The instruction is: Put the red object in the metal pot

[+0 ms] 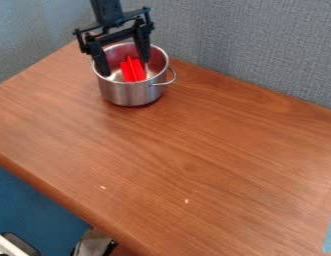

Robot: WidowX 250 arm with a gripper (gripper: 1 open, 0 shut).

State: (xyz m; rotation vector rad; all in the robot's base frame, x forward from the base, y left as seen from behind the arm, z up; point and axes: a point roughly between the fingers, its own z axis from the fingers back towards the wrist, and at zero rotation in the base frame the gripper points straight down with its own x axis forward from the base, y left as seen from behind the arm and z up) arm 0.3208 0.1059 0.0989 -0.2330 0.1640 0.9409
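One red object [132, 69] lies inside the metal pot [132, 80] on the wooden bench [181, 150]; the end effector [117, 55] hangs over it, jaws spread wide, gripping nothing.

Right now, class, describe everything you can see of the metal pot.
The metal pot is small, round, shiny silver steel with straight sides, a rim and a side handle. It stands upright on the wooden table near the back left corner. The red object lies inside it. The open gripper hangs over its mouth.
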